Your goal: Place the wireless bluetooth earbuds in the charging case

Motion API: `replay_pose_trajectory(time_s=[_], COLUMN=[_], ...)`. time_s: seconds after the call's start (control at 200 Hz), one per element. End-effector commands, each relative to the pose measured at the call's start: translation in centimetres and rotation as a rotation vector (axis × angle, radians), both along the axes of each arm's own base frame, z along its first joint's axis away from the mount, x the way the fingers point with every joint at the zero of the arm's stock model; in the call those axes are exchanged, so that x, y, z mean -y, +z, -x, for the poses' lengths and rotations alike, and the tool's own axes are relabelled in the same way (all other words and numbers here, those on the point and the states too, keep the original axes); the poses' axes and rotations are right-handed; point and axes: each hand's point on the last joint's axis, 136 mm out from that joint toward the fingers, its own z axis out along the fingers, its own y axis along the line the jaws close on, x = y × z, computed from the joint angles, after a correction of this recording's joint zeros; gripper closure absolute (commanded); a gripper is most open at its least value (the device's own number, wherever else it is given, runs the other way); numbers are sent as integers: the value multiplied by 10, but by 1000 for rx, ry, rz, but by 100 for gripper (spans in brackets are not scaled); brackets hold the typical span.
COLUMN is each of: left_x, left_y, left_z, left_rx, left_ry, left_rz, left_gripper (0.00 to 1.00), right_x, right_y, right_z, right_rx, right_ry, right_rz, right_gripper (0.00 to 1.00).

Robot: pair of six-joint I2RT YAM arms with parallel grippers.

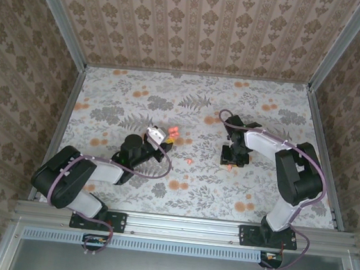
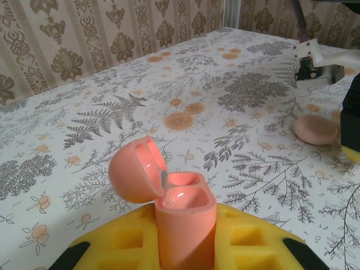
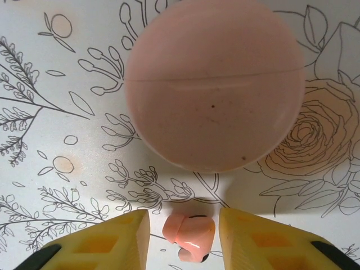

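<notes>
In the left wrist view the coral charging case (image 2: 185, 222) stands upright between the yellow pads of my left gripper (image 2: 185, 256), which is shut on it. Its lid (image 2: 135, 169) is hinged open to the left, and both wells look empty. From above, the case (image 1: 172, 133) sits at the tip of that gripper (image 1: 162, 141). My right gripper (image 3: 183, 228) points down at the cloth, its jaws open. One coral earbud (image 3: 190, 236) lies between its fingers, a small gap on each side. A second small coral bit (image 1: 190, 160), probably the other earbud, lies on the cloth between the arms.
A pale pink round disc (image 3: 214, 84) lies on the cloth just beyond the right gripper's fingertips, and it shows beside that gripper in the left wrist view too (image 2: 315, 129). Flower-printed cloth (image 1: 196, 104) covers the table, which has patterned walls on three sides.
</notes>
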Motion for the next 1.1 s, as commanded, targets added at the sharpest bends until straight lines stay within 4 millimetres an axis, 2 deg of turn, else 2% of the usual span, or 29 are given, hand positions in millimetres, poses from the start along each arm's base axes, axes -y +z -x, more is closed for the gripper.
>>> replay_pose_trajectory(time_s=[0.0,0.395,0.625,0.79,1.095], left_x=[-2,-3,-4,-2,9], left_y=[8,8,6,1,-7], left_z=[-3,-2,0,1,6], left_rx=[32,28,24,16,32], left_ry=[9,11,13,0,-67], left_rz=[-3,2,-2,13,60], left_gripper=[95,95,95,95,96], right_x=[-1,3,4,-2,-27], right_y=[-2,-5,1,14,49], right_z=[4,8,4,-5,-30], right_rx=[-36,-56,-8,106,428], right_ry=[17,33,35,39,30], right_rz=[24,73,77,52,-134], right_gripper=[63,73,78,79,80])
